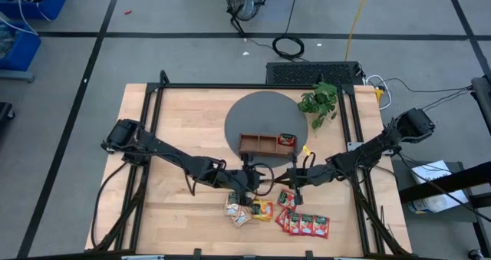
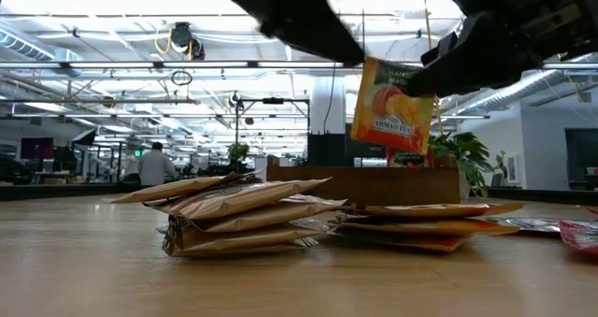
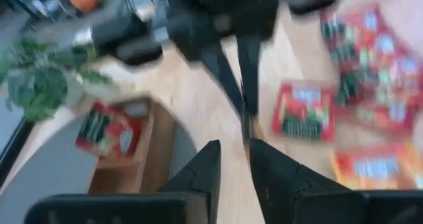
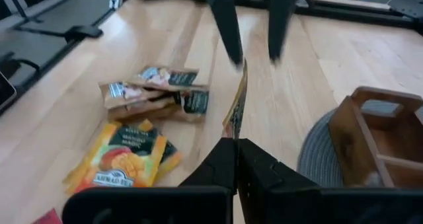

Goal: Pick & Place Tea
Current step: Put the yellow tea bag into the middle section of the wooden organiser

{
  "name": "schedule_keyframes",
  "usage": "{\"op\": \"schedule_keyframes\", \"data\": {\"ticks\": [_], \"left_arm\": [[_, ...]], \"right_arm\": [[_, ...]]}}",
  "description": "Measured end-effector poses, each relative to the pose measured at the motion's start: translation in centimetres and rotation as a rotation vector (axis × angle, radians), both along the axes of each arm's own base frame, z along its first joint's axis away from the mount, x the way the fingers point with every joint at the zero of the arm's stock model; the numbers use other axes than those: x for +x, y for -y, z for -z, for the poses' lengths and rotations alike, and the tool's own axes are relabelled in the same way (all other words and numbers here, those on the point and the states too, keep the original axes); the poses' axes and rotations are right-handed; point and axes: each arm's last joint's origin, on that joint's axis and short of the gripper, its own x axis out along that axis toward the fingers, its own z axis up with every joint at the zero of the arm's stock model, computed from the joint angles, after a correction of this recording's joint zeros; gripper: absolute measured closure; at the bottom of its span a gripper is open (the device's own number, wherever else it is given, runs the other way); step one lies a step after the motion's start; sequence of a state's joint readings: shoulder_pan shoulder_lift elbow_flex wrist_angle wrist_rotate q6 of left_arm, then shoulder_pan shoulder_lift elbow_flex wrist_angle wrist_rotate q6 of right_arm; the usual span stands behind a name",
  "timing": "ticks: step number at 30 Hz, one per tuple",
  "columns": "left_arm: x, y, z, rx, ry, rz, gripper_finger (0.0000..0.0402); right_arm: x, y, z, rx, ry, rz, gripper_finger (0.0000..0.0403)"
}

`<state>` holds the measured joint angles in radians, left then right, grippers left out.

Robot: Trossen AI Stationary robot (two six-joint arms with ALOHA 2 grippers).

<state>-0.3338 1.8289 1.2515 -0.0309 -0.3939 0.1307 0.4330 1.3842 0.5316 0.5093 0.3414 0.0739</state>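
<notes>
Presently the right end effector (image 4: 236, 143) has its fingers pressed together on the edge of an orange tea sachet (image 2: 392, 107), which hangs upright above the tabletop (image 1: 176, 122), its printed face toward the low camera and its long axis close to vertical. Seen from the right wrist, the same sachet shows only as a thin edge rising from the fingertips. The left end effector (image 3: 232, 159) faces it from just beyond, fingers slightly apart and not touching the sachet. Below them lie the rest: a heap of pale sachets (image 4: 158, 92) and a small pile of orange ones (image 4: 122, 159) lying flat, with red sachets (image 1: 307, 225) well to the side. One red sachet (image 1: 287, 139) sits in the end compartment of the wooden tray (image 1: 265, 144), near the plant (image 1: 321, 100). From above, the held sachet is hidden between the two arms, and the left wrist view is too smeared to read labels.
</notes>
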Motion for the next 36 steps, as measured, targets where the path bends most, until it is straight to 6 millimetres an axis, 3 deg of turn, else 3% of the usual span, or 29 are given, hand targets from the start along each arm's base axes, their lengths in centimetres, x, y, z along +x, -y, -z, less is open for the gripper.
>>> {"op": "schedule_keyframes", "data": {"ticks": [4,10,13,17,22,26,31,36], "left_arm": [[-2.6,0.2,-1.8,-0.049,-0.071,-0.020,0.0304],[-8.8,1.3,-3.0,-0.106,0.083,0.030,0.0346],[-11.6,0.3,-2.3,-0.184,0.214,0.036,0.0388],[-14.2,-1.1,0.1,-0.236,0.316,0.043,0.0391],[-15.7,-2.7,3.1,-0.234,0.347,0.017,0.0397],[-16.2,-3.5,4.2,-0.232,0.341,0.000,0.0387],[-16.2,-3.6,4.1,-0.228,0.349,-0.001,0.0364],[-16.1,-3.6,4.1,-0.217,0.352,0.003,0.0356]], "right_arm": [[-0.1,0.6,0.5,-0.030,-0.053,0.019,0.0403],[0.0,2.6,0.2,-0.078,-0.090,0.070,0.0403],[0.3,4.0,-0.7,-0.091,-0.076,0.045,0.0403],[1.4,6.1,-3.0,-0.126,-0.107,0.055,0.0403],[3.2,9.6,-5.0,-0.140,-0.197,0.056,0.0403],[3.7,12.2,-5.3,-0.135,-0.225,0.096,0.0403],[3.8,14.2,-3.9,-0.097,-0.295,0.135,0.0403],[4.5,14.6,-1.7,-0.075,-0.376,0.129,0.0403]]}}
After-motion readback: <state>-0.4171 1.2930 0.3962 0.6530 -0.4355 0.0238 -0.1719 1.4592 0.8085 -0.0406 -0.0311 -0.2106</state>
